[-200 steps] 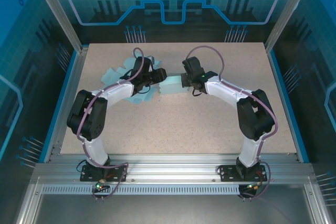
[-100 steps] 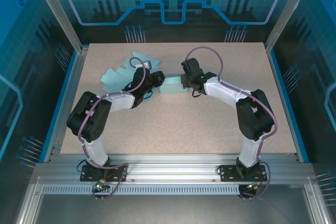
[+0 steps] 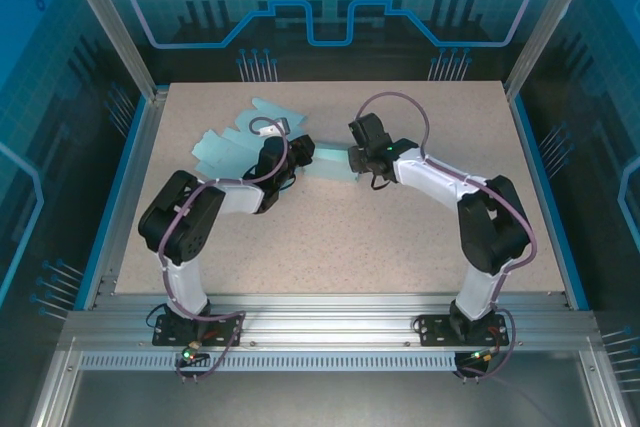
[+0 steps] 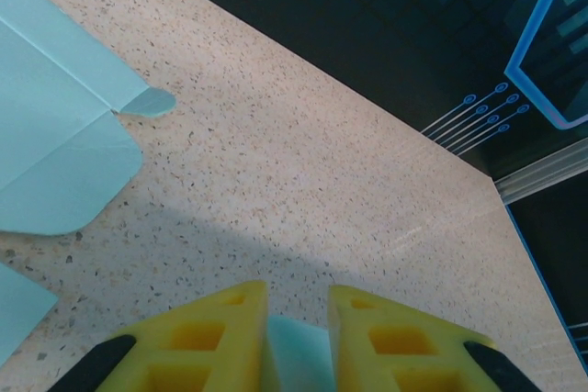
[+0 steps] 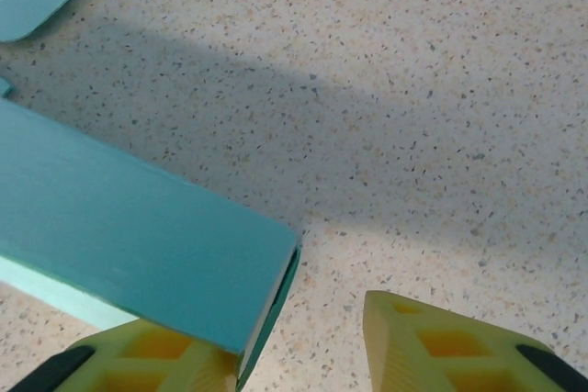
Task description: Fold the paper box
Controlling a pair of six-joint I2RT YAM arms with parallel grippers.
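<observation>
The light teal paper box lies between my two grippers, with separate flat sheets point(image 3: 222, 144) at the back left. My left gripper point(image 3: 299, 151) holds one end of the box; in the left wrist view the yellow fingers point(image 4: 197, 341) are shut on a teal edge point(image 4: 299, 351) of the box. My right gripper point(image 3: 356, 158) is at the other end. In the right wrist view it point(image 5: 294, 348) stands open, with the folded panel point(image 5: 138, 240) lying over its left finger point(image 5: 152, 348).
The loose flat sheets spread over the speckled table point(image 3: 340, 237) to the left of my left gripper. Blue rails and metal posts point(image 3: 135, 162) edge the table. Bare tabletop stretches in front of both arms.
My left gripper has turned but barely moved from its place. The right gripper has shifted slightly nearer, still at the box's end.
</observation>
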